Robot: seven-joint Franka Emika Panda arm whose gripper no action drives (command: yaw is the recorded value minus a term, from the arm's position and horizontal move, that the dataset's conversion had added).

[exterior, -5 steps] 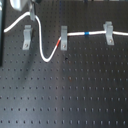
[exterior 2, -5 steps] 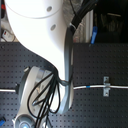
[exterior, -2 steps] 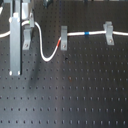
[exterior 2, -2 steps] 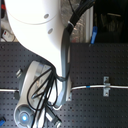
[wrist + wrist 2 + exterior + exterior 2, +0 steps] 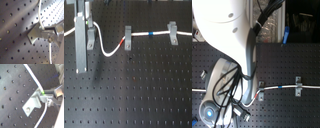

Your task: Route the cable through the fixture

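Observation:
In the first exterior view the white cable comes in from the left, passes behind my gripper, sags in a loop, then rises to its red band. It runs on past the blue band. The gripper's tall grey fingers stand at the first exterior view's left and appear shut on the cable. In both wrist views a grey fixture clip sits right beside the fingertips. The cable crosses that clip's top. In the first exterior view the fingers hide little of this clip.
Two more grey clips stand on the black perforated board, a middle clip and a right clip, with the cable running by both. In the second exterior view the white arm hides much of the board; the cable and a clip show.
The gripper has come down at the first exterior view's left, its fingers reaching lower over the board. The cable's loop has become shallower; the other clips are unchanged.

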